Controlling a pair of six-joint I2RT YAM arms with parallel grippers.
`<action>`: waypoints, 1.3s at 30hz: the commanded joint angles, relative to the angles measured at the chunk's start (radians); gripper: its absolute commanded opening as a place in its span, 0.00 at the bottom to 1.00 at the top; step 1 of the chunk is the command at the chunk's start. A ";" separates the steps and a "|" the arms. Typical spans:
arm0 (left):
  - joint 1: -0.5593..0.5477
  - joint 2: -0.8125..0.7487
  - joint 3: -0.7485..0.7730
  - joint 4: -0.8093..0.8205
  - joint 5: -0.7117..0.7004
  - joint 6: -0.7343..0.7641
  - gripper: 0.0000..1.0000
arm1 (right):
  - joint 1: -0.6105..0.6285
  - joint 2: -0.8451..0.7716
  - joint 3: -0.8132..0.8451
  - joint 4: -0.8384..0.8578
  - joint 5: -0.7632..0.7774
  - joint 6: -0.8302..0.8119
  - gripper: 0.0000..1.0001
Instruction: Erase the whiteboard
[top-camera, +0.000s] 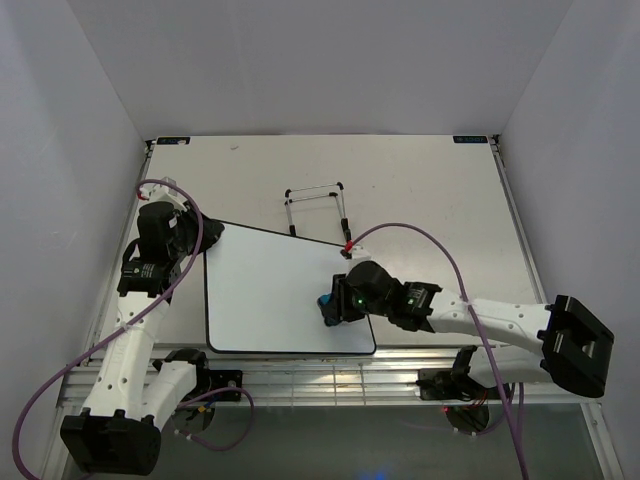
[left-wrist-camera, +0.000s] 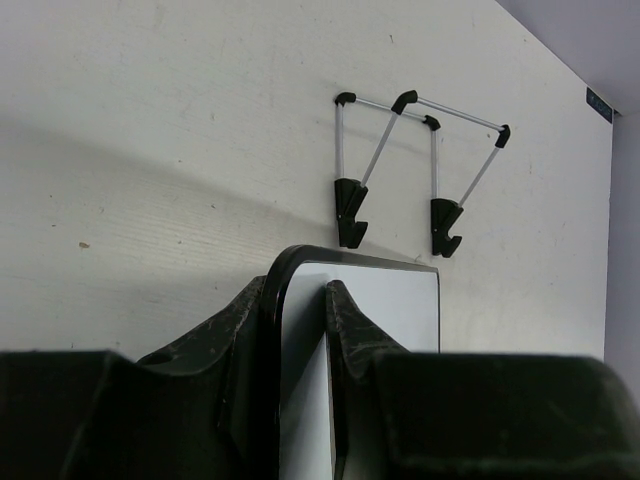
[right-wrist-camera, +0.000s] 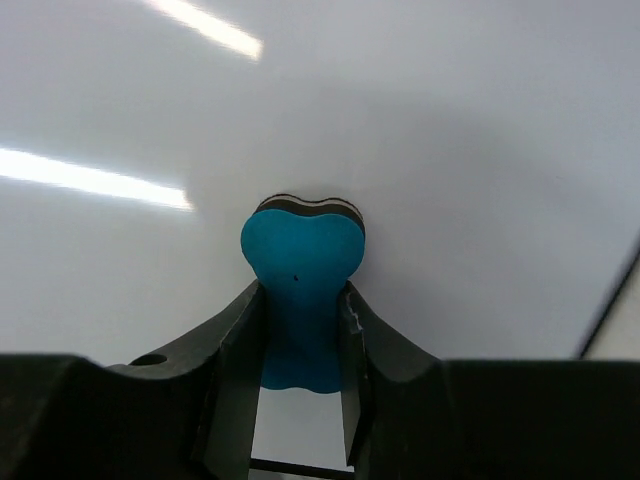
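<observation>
The whiteboard (top-camera: 270, 300) lies in the near-left part of the tabletop (top-camera: 430, 180), with its near edge running along the tabletop's near edge and its far-left corner reaching toward the left edge. The left pincer (top-camera: 207, 236) is pinched on that far-left corner, one finger on each face of the black rim, which steadies the board. The corner is lifted off the tabletop. The right pincer (top-camera: 328, 308) is clamped on the waist of a small blue eraser (top-camera: 326, 300), and in the right wrist view the eraser's pad appears held above the glossy white surface near the board's right side. A thin wire stand (top-camera: 318, 208) lies just beyond the board's far edge, toward the middle of the tabletop, and nothing touches it. The step in hand looks like the end of the wiping. No red marks show on any visible part of the board, so the job seems close to done, though the patch under the right arm and the eraser is hidden. The next move probably calls for carrying the eraser off the board and setting it down on the tabletop to the right while the left pincer braces the corner so the board does not skate, then checking for leftover marks.
</observation>
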 joint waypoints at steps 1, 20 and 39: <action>-0.007 -0.001 0.012 -0.041 -0.090 0.084 0.00 | 0.018 0.025 0.059 0.266 -0.272 -0.033 0.08; -0.007 -0.009 0.049 -0.046 0.000 0.081 0.00 | -0.772 0.058 0.146 -0.344 -0.064 -0.429 0.11; -0.007 0.053 0.077 -0.046 0.203 0.034 0.00 | -0.832 0.203 0.243 -0.363 -0.053 -0.481 0.76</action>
